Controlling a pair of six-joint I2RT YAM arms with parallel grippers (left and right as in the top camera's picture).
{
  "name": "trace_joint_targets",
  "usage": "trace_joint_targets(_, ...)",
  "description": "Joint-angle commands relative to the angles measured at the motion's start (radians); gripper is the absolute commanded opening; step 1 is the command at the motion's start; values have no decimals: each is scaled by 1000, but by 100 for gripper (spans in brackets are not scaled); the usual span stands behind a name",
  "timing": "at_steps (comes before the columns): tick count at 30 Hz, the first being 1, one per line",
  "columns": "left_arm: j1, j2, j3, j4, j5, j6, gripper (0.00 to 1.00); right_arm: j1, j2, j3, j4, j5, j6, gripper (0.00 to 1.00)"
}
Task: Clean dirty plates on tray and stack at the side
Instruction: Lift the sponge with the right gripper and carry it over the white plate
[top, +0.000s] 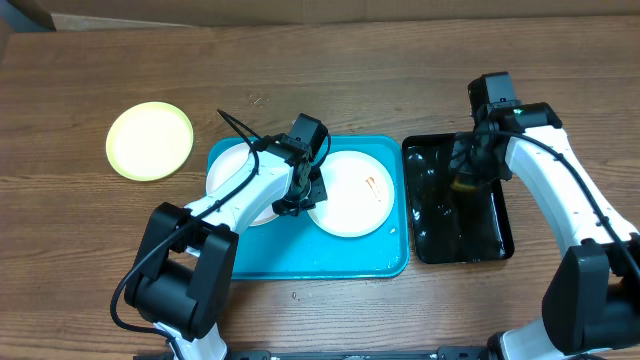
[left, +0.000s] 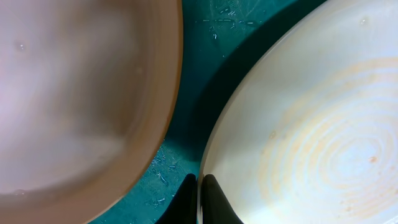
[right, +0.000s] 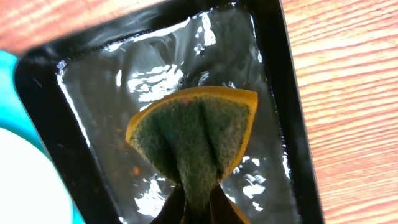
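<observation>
The right plate (left: 311, 124) is pinched at its rim by the left gripper (left: 199, 182); a sponge (right: 193, 140) is clamped by the right gripper (right: 198, 208).

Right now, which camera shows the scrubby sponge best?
The right wrist view: the sponge, pinched in the right end effector, looks big and close over the black tray. Overhead shows just a small orange bit, mostly hidden. The left wrist view shows no sponge.

White-shelled arms (top: 560, 170), black joints (top: 185, 265), thin black cables (top: 235, 125)
</observation>
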Motion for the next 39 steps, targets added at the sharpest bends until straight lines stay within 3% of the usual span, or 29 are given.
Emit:
trace_joint_targets(1,7,17,-4,1,-7,20,4,1,-18,13,48,-197,-97,4)
trace_joint_targets(2,7,17,-4,0,-7,20,4,2,-18,13,40,-159,-100,4)
trace_joint_targets(5,7,17,-4,0,-7,20,4,-4,-21,13,16,-28,66,4)
trace_joint_targets(8,7,17,-4,2,-12,20,4,6,-20,13,28,-138,-116,4)
trace_joint_targets(11,7,17,-4,8,-11,19,4,5,-19,13,-4,23,18,4)
trace_joint_targets(15,7,17,-4,8,-7,18,4,17,-19,13,21,-128,-121,4)
trace_joint_targets(22,7,17,-4,5,-7,16,4,18,-19,13,-3,-2,9,4)
trace_joint_targets(25,7,17,-4,5,-7,16,4,21,-18,12,-9,-93,-53,4)
trace_joint_targets(29,7,17,-4,10,-7,16,4,21,-16,12,-37,-120,-16,4)
trace_joint_targets(36,7,17,-4,18,-7,16,4,32,-16,12,24,-460,-116,4)
trace_joint_targets(39,7,17,-4,21,-7,16,4,81,-16,12,66,-482,-117,4)
